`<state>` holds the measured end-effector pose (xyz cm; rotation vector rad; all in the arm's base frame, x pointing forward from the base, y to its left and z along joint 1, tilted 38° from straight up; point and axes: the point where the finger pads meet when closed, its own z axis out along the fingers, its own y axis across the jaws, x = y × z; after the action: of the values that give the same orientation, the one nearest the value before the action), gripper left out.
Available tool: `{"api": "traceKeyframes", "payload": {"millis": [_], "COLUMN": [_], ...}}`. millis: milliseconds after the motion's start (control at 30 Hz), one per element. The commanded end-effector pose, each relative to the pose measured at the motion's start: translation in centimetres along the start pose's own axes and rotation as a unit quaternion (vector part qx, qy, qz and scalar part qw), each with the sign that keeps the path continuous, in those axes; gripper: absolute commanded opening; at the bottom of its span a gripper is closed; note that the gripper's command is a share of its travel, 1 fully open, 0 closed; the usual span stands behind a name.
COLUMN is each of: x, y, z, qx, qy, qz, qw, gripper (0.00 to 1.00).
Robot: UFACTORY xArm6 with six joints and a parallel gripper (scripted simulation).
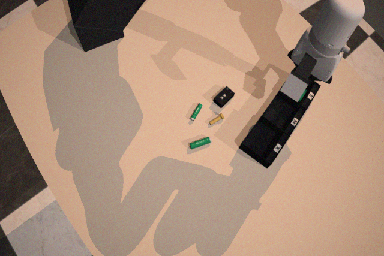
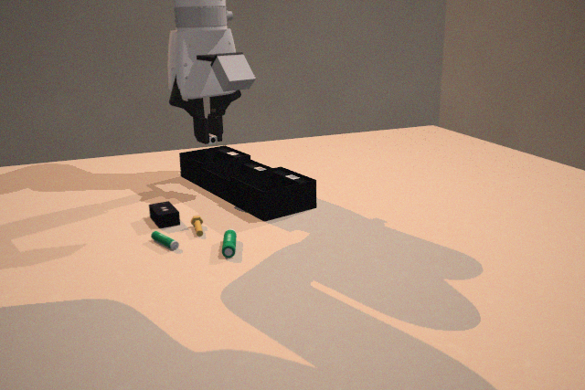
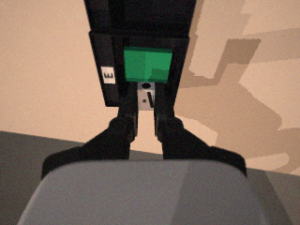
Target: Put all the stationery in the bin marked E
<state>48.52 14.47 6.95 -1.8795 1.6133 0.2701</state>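
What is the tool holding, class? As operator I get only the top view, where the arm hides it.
Observer: The wrist view shows the tool shut on a small pale grey block with a slot, likely a sharpener.
Operator: Is it down inside bin E?
Observer: No. The exterior view shows it hanging just above the rim of bin E.
Operator: Is anything in that bin?
Observer: In the wrist view, a green block lies in it, below the tool.
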Motion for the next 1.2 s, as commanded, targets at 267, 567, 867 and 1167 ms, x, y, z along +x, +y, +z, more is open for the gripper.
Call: {"api": "traceKeyframes", "payload": {"millis": [267, 567, 867, 1167], "x": [0.1, 0.1, 0.1, 0.1], "y": [-0.1, -0.1, 0.0, 0.0], "z": [-0.1, 0.5, 2.3, 3.3], "qx": [-0.008, -0.008, -0.008, -0.008], "qy": [0.003, 0.003, 0.003, 0.003], "qz": [0.013, 0.013, 0.013, 0.013], "qw": [1.0, 1.0, 1.0, 1.0], "gripper": [0.0, 0.0, 0.0, 0.0]}}
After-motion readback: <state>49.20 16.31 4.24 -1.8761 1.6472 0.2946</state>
